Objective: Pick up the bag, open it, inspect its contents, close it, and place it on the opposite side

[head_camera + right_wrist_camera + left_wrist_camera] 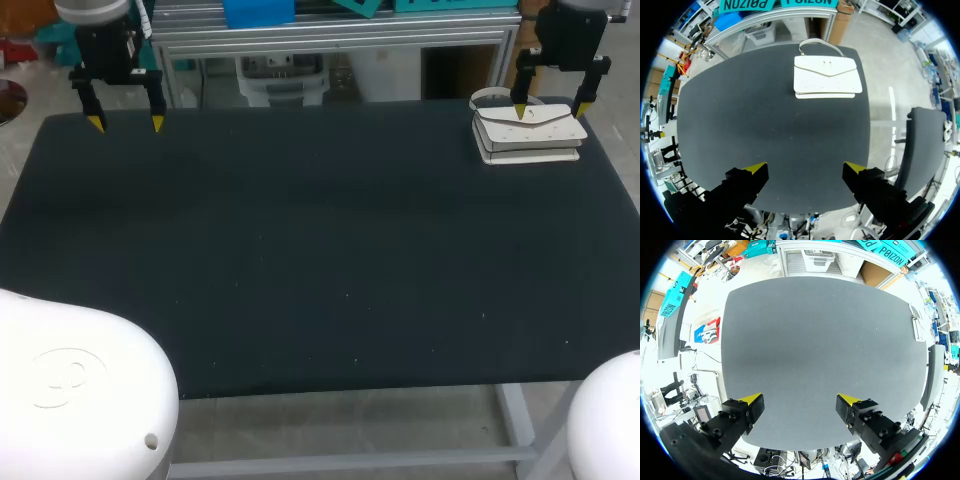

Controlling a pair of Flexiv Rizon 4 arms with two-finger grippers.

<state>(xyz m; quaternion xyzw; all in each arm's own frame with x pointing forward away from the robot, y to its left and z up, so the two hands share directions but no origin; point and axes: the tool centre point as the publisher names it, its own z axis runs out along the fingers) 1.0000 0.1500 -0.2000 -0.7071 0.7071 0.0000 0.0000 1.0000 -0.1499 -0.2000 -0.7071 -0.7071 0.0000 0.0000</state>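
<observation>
A white handbag (530, 137) lies flat at the back right corner of the dark table (300, 250), flap closed, its strap looped behind it. My right gripper (550, 111) hangs open above it, fingers wide apart and holding nothing. In the right wrist view the handbag (826, 77) lies well ahead of the open right gripper (806, 168), apart from the fingertips. My left gripper (126, 123) is over the back left corner, open and empty. The left wrist view shows only bare tabletop ahead of the left gripper (801, 401).
The table's black mat (820, 350) carries nothing besides the bag. A metal frame rail (330, 40) runs just behind the table's back edge.
</observation>
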